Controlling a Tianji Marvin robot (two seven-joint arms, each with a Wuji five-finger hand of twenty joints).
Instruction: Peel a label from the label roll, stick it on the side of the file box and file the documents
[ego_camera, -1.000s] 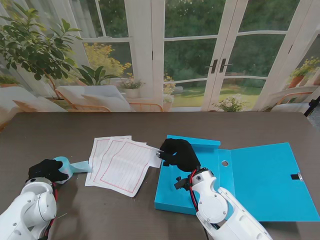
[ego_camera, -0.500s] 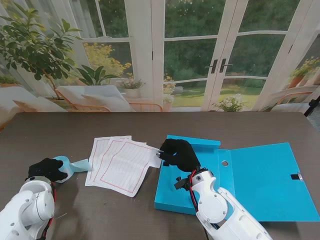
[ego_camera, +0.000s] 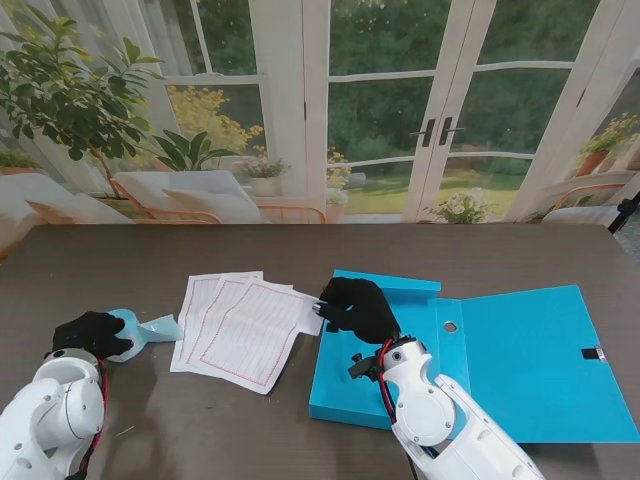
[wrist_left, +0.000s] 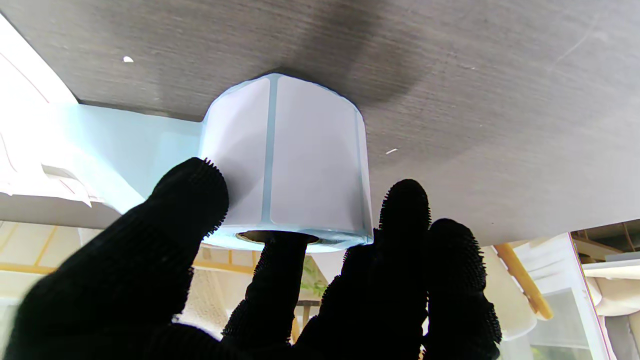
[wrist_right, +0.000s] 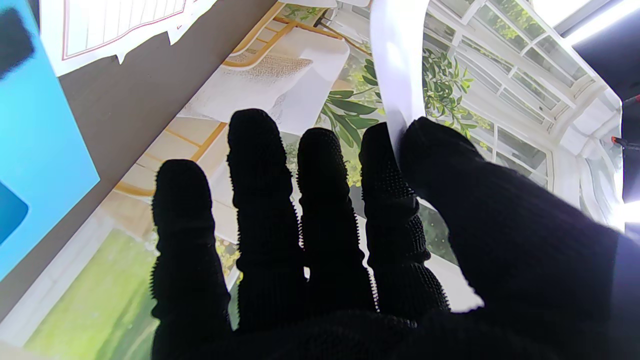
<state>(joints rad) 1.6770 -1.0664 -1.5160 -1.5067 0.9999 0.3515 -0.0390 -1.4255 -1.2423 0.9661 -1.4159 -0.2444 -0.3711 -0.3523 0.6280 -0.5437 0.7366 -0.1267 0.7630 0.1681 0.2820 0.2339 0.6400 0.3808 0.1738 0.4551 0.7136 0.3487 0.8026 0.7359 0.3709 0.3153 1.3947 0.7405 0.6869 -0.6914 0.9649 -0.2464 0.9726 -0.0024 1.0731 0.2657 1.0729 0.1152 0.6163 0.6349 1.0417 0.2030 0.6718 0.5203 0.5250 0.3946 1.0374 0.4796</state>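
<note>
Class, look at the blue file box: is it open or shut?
Open. The file box lies flat with its lid swung out to the right, its inside showing.

Setting: staged robot test bench dressed as a sunroom or home office. Dark grey wood-grain table top (ego_camera: 120, 250) carries office goods: an open bright blue plastic file box (ego_camera: 520, 350), a fan of white ruled paper sheets with red borders (ego_camera: 235, 325) and a pale blue roll of white blank labels (wrist_left: 285, 160). Behind the table's far edge stands a flat printed backdrop (ego_camera: 330, 110) showing white-framed glass doors, garden greenery, potted leafy plants and cushioned wicker chairs; it meets the table directly, with no floor between.
</note>
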